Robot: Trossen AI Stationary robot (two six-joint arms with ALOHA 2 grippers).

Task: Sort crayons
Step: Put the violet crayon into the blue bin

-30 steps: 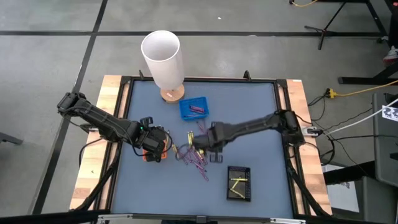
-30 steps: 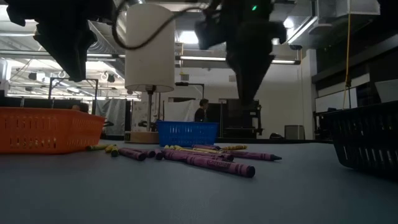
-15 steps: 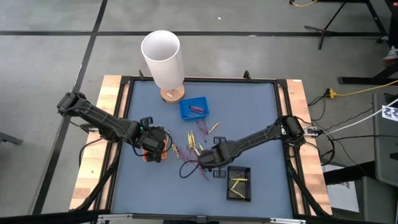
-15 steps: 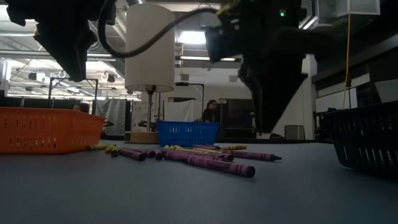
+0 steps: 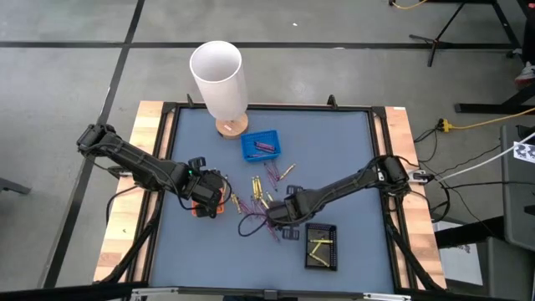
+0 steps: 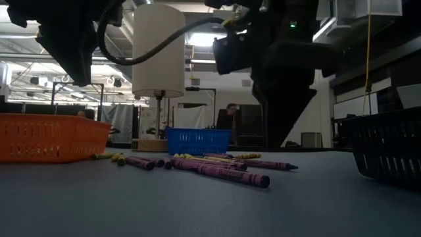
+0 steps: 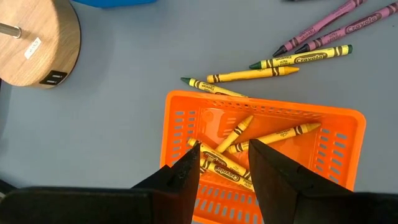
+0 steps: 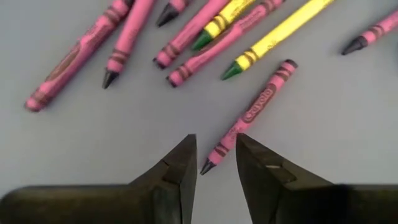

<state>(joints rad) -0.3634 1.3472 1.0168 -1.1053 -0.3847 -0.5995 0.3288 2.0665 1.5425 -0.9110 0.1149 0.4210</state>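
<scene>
We hover right gripper [image 8: 215, 163], fingers apart, over pink crayon [image 8: 249, 114]; drop straight, straddle tip. Left gripper [image 7: 224, 165] apart above orange tray [image 7: 186, 112].

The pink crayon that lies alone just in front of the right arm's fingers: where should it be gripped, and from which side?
Grip the pink crayon at its middle, on the paper label, coming straight down from above. It lies flat on the table, apart from the other crayons, so the right gripper fingers, now open, fit on either long side. They should close across its width; its dark tip already points into their gap.
</scene>
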